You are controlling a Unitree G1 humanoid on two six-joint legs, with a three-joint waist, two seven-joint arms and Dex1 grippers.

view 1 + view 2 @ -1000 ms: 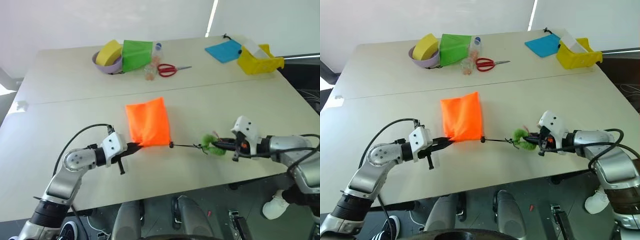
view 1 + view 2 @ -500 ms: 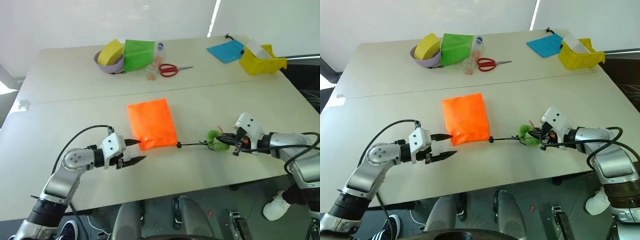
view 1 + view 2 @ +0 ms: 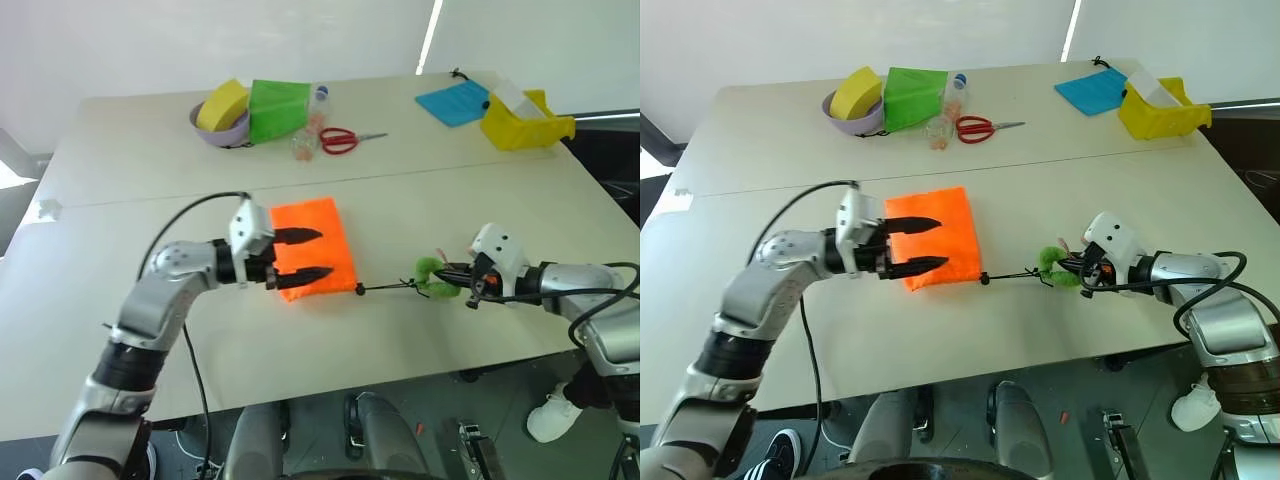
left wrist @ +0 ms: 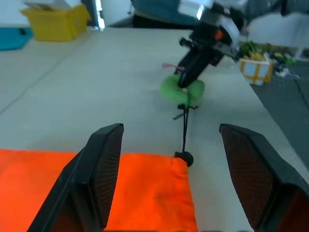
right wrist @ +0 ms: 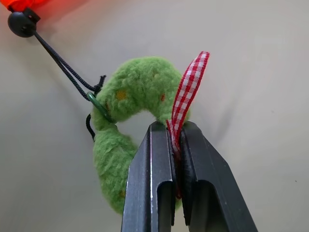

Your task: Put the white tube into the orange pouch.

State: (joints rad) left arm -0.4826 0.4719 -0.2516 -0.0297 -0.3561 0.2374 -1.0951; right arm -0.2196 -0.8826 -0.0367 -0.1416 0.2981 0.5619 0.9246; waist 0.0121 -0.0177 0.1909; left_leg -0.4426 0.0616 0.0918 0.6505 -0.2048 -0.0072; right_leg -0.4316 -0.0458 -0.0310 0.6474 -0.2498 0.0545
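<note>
left gripper (image 3: 303, 254): fingers spread, empty, over orange pouch (image 3: 318, 248) | right gripper (image 5: 177, 140): clamped on red-checked ribbon (image 5: 189, 92) of green tuft (image 5: 133, 104) | pouch flat mid-table (image 3: 470, 200), cord (image 3: 385, 289) running to tuft

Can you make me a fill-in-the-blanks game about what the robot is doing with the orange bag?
1. The left gripper hovers over the orange pouch with its fingers ____.
2. The right gripper pinches a red-and-white ____ on the green tuft.
3. A black ____ joins the tuft to the pouch.

Missing words: open; ribbon; cord
</note>
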